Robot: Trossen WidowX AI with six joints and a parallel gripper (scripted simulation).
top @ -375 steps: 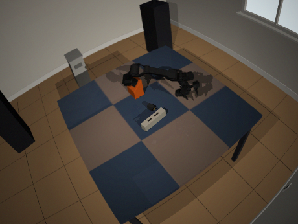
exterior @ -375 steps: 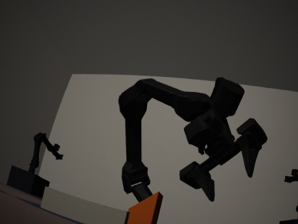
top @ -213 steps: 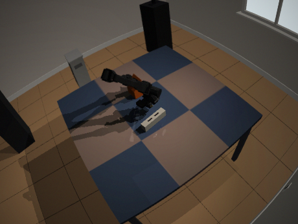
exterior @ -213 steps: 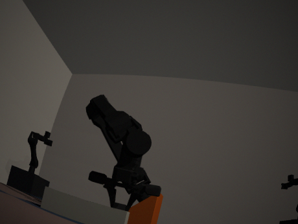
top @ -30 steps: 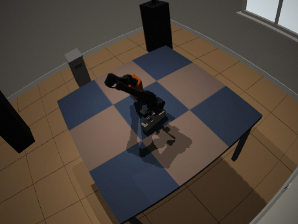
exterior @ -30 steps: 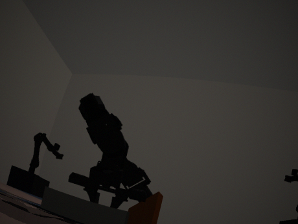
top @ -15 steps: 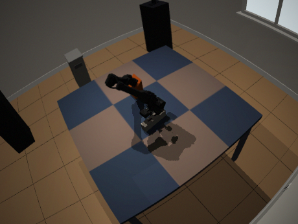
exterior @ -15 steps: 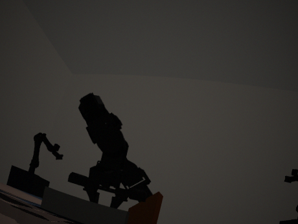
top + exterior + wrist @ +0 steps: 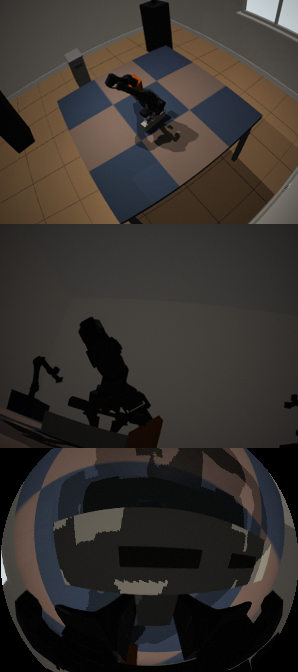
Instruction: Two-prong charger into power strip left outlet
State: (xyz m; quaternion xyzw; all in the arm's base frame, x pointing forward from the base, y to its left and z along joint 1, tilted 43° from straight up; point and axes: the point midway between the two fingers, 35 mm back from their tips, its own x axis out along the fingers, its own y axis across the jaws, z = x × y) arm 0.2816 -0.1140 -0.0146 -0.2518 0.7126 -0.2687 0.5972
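Observation:
The grey power strip point(image 9: 155, 125) point(image 9: 69, 427) point(image 9: 95, 560) lies on the table. The wrist view shows a wide dark recess point(image 9: 160, 557) near its middle and a smaller-looking one point(image 9: 242, 561) toward its right end. My gripper point(image 9: 150, 118) point(image 9: 105, 424) point(image 9: 154, 588) is low over the strip and shut on the grey charger point(image 9: 155, 609). In the wrist view the charger sits between the dark fingers, its far end meeting the strip's near edge in the picture. Its prongs are hidden, and I cannot tell whether they touch or enter an outlet.
An orange block point(image 9: 136, 81) point(image 9: 146, 434) stands beside the arm. The table point(image 9: 207, 129) has blue and pinkish squares, with dark shadows around the strip. In the exterior view, a small dark arm point(image 9: 36, 373) stands at the left. The lighting is dim.

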